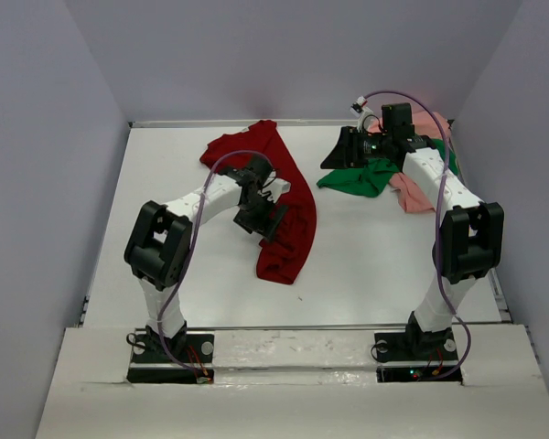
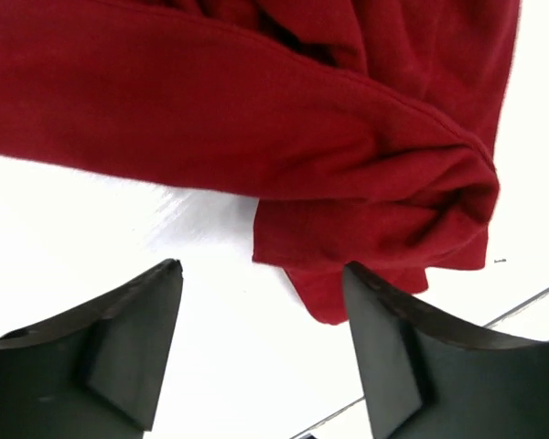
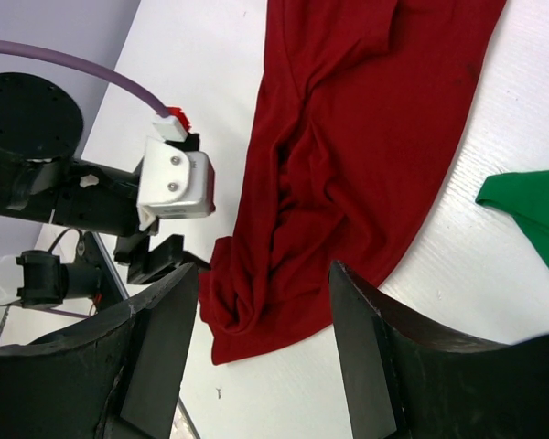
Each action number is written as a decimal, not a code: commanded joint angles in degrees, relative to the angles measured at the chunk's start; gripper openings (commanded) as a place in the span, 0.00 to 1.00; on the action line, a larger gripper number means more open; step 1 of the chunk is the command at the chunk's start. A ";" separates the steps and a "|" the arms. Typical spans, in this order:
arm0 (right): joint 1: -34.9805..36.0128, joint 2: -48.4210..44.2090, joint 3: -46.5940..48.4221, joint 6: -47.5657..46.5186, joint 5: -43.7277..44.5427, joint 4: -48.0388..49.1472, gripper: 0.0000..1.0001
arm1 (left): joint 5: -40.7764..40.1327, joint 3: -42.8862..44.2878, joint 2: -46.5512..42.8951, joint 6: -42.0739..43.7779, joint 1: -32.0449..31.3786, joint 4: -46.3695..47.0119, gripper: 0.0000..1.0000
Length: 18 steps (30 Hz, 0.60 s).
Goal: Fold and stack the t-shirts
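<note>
Item, nearest edge: two arm bases bolted side by side on a white mounting strip [image 1: 293, 347], with the white table [image 1: 375, 265] beyond. Item, left arm: it reaches forward and inward over the middle of the table, a purple cable [image 1: 190, 265] looping along it. Left gripper [image 1: 267, 222] is low over the near part of the dark red t-shirt [image 1: 297, 219]. In the wrist view its fingers [image 2: 119, 338] stand released and wide apart, with bare table between them. The cloth's bunched hem lies just past the tips, one corner dipping close to the right-hand finger, and nothing is grasped. Item, dark red t-shirt: it lies crumpled in a long curved band, left of centre, running from the near middle of the table toward the far edge, rumpled and not folded. Item, right arm: it stretches to the far right of the table. Right gripper [image 1: 334, 157] is raised above the cloth there, with its fingers [image 3: 156, 357] parted and holding nothing. Its camera looks back across the red shirt toward the left arm. Item, bright green t-shirt [image 1: 357, 180]: it is heaped on the far right, beneath and beside the right gripper, well apart from the red one. Item, pale salmon pink t-shirt [image 1: 412, 192]: it is bunched against the green on its right side and partly hidden under the right arm, reaching toward the far right corner.
</note>
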 commanded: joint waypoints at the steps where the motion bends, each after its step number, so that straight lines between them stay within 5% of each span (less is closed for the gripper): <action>1: 0.44 -1.79 1.76 -0.47 -0.56 1.72 0.64 | -0.08 -1.46 -5.70 0.12 0.10 0.04 0.84; 6: 0.44 -1.88 1.85 -0.38 -0.47 1.81 0.64 | 2.12 -1.46 -4.92 0.56 0.37 -0.13 0.91; 18: 0.44 -2.85 1.59 -0.64 -0.21 1.81 0.64 | 7.13 0.47 -0.70 1.27 0.37 -1.10 0.81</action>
